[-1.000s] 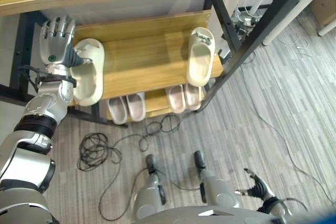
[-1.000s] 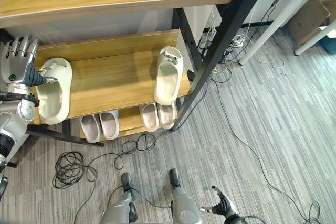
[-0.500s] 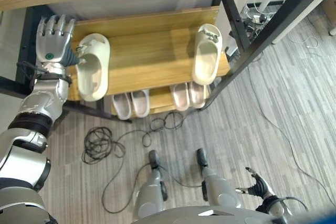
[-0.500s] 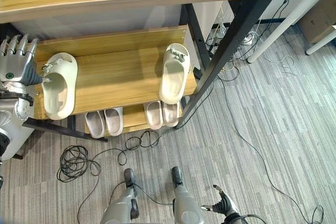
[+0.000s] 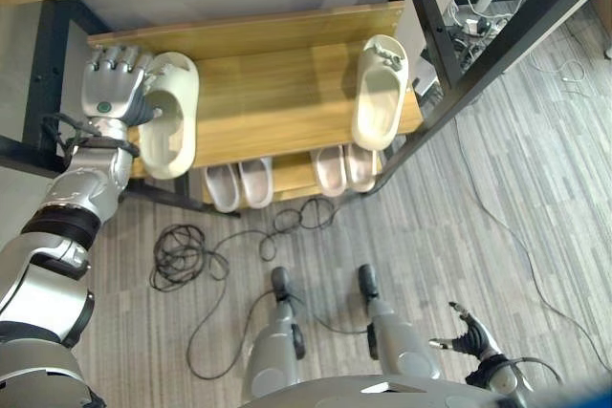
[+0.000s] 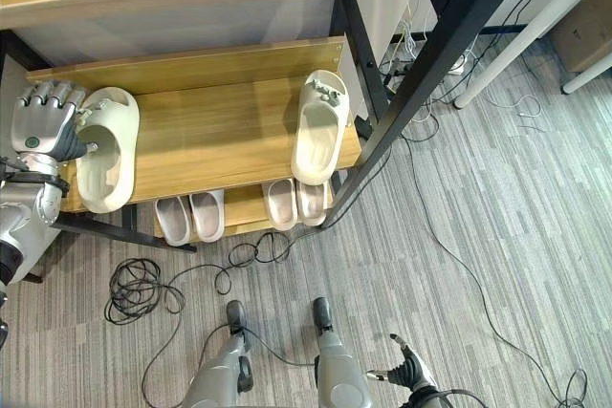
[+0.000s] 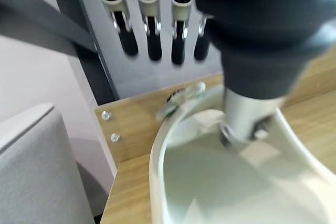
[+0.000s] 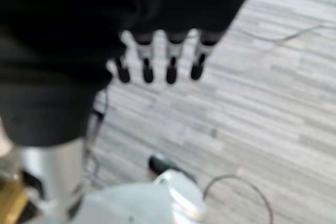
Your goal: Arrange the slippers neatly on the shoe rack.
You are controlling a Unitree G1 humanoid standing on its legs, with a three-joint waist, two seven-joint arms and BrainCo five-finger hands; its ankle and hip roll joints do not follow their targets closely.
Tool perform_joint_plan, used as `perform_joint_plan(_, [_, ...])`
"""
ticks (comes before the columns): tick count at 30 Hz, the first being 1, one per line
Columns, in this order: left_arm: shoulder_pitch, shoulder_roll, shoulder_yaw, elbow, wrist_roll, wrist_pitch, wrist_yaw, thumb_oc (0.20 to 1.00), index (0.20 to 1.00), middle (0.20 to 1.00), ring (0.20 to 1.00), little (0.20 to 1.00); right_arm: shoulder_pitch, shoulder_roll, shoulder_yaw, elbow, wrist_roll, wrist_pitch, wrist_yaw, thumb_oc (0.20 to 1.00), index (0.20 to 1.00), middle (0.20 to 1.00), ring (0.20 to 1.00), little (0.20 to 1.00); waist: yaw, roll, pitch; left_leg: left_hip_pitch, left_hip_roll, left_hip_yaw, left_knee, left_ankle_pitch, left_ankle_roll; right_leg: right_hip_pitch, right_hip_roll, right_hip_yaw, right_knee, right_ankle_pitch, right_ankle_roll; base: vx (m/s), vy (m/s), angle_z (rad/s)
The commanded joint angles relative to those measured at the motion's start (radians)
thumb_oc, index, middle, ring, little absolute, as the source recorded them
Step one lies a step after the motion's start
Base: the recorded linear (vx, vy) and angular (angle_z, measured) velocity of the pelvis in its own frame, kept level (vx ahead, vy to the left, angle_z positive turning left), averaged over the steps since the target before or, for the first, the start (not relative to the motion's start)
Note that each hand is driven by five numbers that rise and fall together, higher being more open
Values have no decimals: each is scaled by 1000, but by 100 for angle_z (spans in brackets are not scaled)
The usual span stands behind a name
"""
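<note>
Resting beside left robot hand (image 5: 112, 95), cream slipper (image 5: 169, 129) on rack shelf (image 5: 273, 107), thumb inside, fingers straight.

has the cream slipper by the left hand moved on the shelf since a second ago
No. The left cream slipper is still at the middle shelf's left end and hangs just as far off its front edge, with the left hand against its toe end.

An office or lab corner: grey striped carpet floor (image 6: 497, 226), loose cables (image 6: 430, 74) trailing under white desk legs (image 6: 516, 31), beside a wood-and-black-metal shoe rack (image 6: 220, 136).
</note>
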Motion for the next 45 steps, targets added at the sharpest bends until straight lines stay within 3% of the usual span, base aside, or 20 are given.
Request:
perform_joint_plan(1, [-64, -3, 13, 50, 24, 18, 17, 391, 391, 391, 391, 391, -18, -5, 9, -25, 20, -16, -19, 1000, 1000, 1000, 1000, 1000, -9, 33, -9, -109, -29, -84, 188, -120, 15, -62, -18, -9, 176, -105, 58, 0, 0, 0])
perform_joint_plan(5, [-74, -36, -13, 91, 34, 26, 14, 266, 266, 266, 266, 266, -31, -9, 8, -25, 25, -19, -30, 1000, 1000, 1000, 1000, 1000, -12, 35, -3, -119, -29, -82, 191, -119, 15, -79, -18, -6, 179, -101, 57, 0, 0, 0])
perform_joint_plan(9, [-61, -61, -21, 108, 35, 25, 9, 304, 304, 304, 304, 304, -35, -11, 7, -19, 21, -22, -44, 1000, 1000, 1000, 1000, 1000, -14, 36, 0, -128, -26, -80, 199, -120, 16, -89, -16, -3, 184, -100, 57, 0, 0, 0])
perform_joint_plan(10, [-51, -74, -23, 117, 38, 25, 6, 235, 235, 235, 235, 235, -33, -12, 5, -14, 21, -21, -47, 1000, 1000, 1000, 1000, 1000, -15, 36, -3, -127, -25, -81, 199, -121, 16, -90, -16, -3, 185, -100, 56, 0, 0, 0])
perform_joint_plan(12, [-45, -84, -25, 119, 41, 26, 6, 200, 200, 200, 200, 200, -35, -13, 3, -10, 20, -21, -49, 1000, 1000, 1000, 1000, 1000, -14, 36, -4, -125, -24, -81, 198, -121, 16, -89, -16, -4, 185, -100, 56, 0, 0, 0])
perform_joint_plan(32, [-19, -189, 12, -143, 41, 0, 4, 200, 200, 200, 200, 200, -40, -16, -12, 0, -1, 21, -51, 1000, 1000, 1000, 1000, 1000, -12, 40, -28, -89, -30, -79, 189, -131, 15, -61, -16, 1, 182, -113, 51, -2, -3, 0])
perform_joint_plan(45, [-150, -260, -121, -136, 123, 7, -4, 200, 200, 200, 200, 200, -75, -32, -3, 42, -5, 33, -59, 1000, 1000, 1000, 1000, 1000, -34, 63, -22, -107, -29, -57, 187, -125, 18, -102, -19, 22, 191, -107, 51, -10, 0, -4])
